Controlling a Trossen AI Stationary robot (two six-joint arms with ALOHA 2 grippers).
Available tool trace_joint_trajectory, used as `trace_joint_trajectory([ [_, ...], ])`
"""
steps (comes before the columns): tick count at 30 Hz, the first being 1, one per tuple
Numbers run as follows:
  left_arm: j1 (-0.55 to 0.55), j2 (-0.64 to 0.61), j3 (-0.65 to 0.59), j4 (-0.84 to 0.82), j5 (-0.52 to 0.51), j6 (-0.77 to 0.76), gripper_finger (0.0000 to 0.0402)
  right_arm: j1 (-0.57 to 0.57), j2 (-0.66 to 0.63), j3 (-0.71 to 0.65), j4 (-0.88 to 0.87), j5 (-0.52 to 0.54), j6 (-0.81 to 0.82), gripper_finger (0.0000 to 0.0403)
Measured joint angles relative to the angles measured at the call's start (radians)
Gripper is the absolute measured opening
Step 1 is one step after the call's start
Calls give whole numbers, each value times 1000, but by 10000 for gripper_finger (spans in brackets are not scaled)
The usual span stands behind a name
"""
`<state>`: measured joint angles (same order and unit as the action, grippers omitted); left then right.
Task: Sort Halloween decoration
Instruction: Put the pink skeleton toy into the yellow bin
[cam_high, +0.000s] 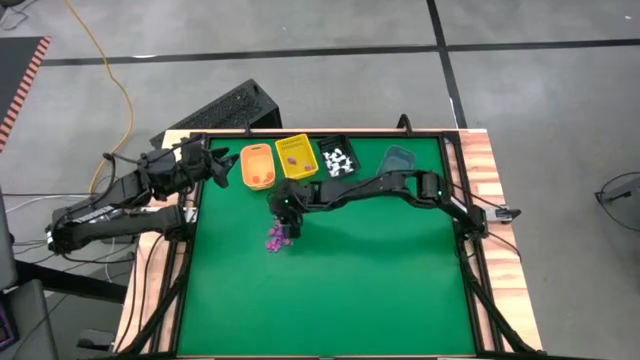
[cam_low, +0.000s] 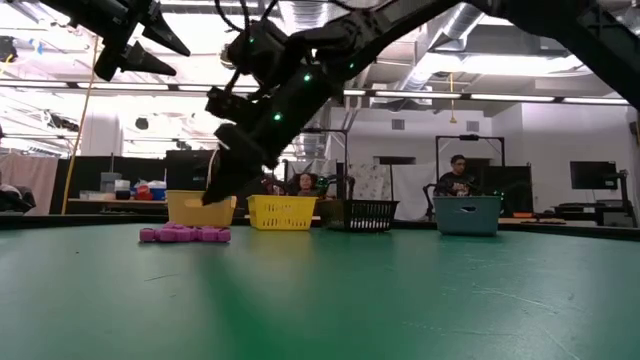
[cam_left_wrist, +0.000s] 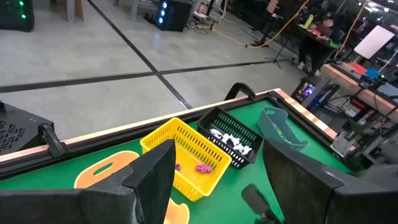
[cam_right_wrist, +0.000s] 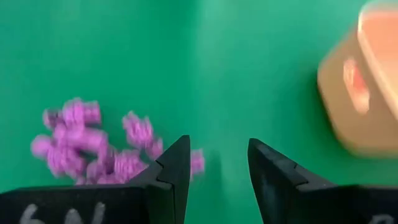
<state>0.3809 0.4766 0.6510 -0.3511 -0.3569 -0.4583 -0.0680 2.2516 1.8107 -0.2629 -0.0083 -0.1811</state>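
A heap of purple trinkets (cam_high: 276, 240) lies on the green mat (cam_high: 380, 280), left of the middle; it also shows in the low view (cam_low: 185, 234) and the right wrist view (cam_right_wrist: 93, 146). My right gripper (cam_right_wrist: 217, 168) hangs just above the mat beside the heap, slanting down, open, with only bare mat between its fingers; its place over the table is (cam_high: 286, 224). My left gripper (cam_left_wrist: 217, 186) is held up at the table's far left corner (cam_high: 215, 168), open and empty. A few purple trinkets (cam_left_wrist: 202, 168) lie in the yellow bin, and white ones (cam_left_wrist: 231, 140) in the black bin.
Along the far edge stand an orange bin (cam_high: 258, 167), a yellow bin (cam_high: 295, 157), a black bin (cam_high: 338, 158) and a teal bin (cam_high: 398, 158). The right arm stretches across the mat in front of them. The mat's near half is open green surface. People sit in the room behind.
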Motion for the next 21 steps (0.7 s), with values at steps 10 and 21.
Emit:
trace_joint_trajectory([
  [10, 0, 0, 0, -3, 10, 5, 232, 24, 11, 1, 3, 105, 280, 154],
  [21, 0, 0, 0, -3, 22, 5, 232, 79, 12, 1, 6, 265, 386, 154],
])
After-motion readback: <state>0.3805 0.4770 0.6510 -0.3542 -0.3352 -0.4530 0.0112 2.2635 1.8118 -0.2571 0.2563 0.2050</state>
